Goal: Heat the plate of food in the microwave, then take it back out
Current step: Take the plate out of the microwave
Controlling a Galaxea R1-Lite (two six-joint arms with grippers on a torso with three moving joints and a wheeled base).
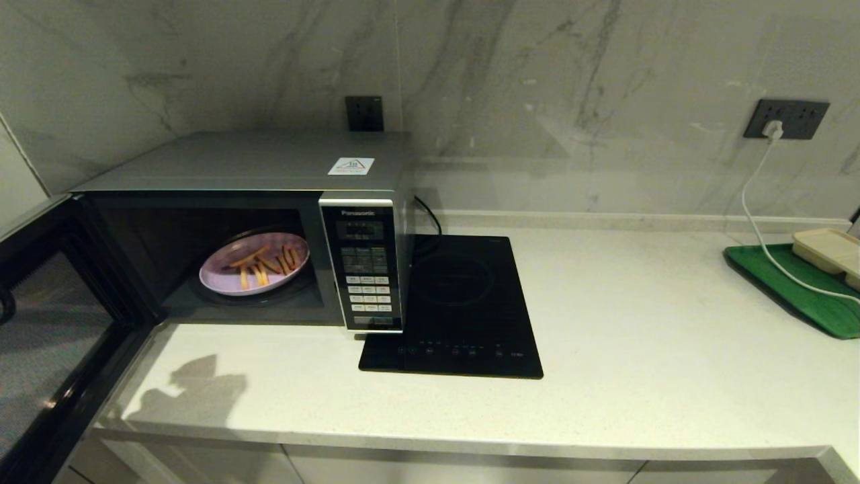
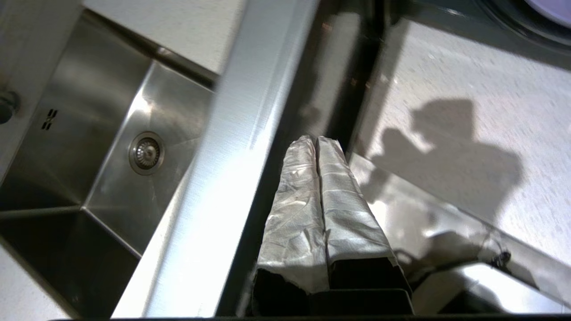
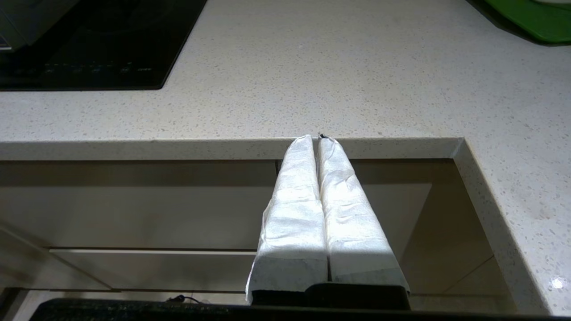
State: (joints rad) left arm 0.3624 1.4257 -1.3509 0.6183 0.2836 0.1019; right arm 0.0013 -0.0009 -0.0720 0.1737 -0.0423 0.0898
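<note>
The silver microwave (image 1: 269, 202) stands at the counter's left with its dark door (image 1: 47, 323) swung wide open toward me. Inside, on the turntable, sits the lilac plate of food (image 1: 254, 263) with several orange fries. My left gripper (image 2: 317, 139) is shut and empty, hovering by the open door's edge (image 2: 232, 147), its shadow falling on the counter; a sliver of the plate (image 2: 551, 9) shows far off. My right gripper (image 3: 315, 137) is shut and empty, held low in front of the counter's front edge. Neither gripper shows in the head view.
A flat black induction cooktop (image 1: 460, 302) lies right of the microwave. A green tray (image 1: 793, 289) with a beige compartment tray (image 1: 830, 250) sits at the far right, a white cable (image 1: 756, 202) running to a wall socket. A steel sink (image 2: 89, 147) lies beyond the door.
</note>
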